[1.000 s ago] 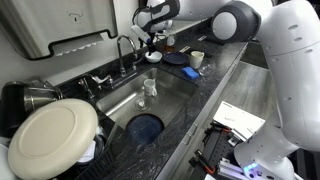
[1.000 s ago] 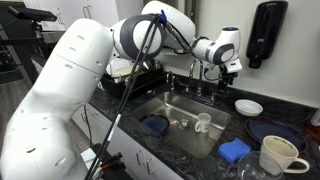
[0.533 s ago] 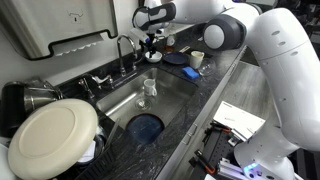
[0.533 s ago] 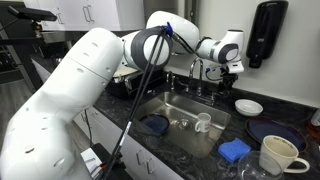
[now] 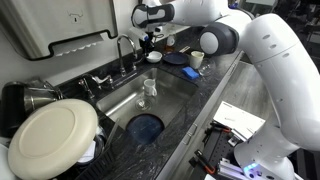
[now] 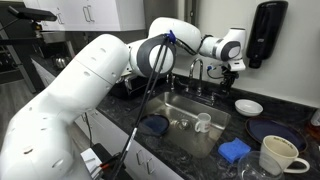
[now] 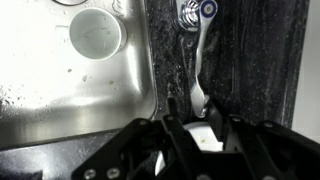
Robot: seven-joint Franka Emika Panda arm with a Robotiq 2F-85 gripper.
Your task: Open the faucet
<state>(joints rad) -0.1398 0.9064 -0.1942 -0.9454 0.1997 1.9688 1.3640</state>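
The surface [image 5: 215, 82] is a dark stone counter with a steel sink [image 5: 120, 105] set in it, and a steel dispenser box [image 5: 50, 25] hangs on the wall above. The faucet [image 5: 124, 48] [image 6: 196, 70] stands at the far edge of the sink in both exterior views.

My tool [image 5: 150, 42] [image 6: 234, 72] hangs just to the right of the faucet, low over the counter. In the wrist view the tool [image 7: 200, 135] has its fingers [image 7: 172, 130] spread, and the end of a thin chrome lever [image 7: 199, 60] reaches into the gap between them. I cannot tell if a finger touches it.

Close to the tool there are several things: a white bowl [image 5: 153, 57] just beside it, then a mug [image 5: 196, 59], a blue sponge [image 5: 191, 72] and a dark plate [image 5: 176, 58] further right. Inside the sink a small cup [image 5: 150, 88] [image 7: 98, 32] stands upright and a blue plate [image 5: 145, 127] lies flat, both well apart from the lever. A big white plate [image 5: 52, 135] leans at the near left.
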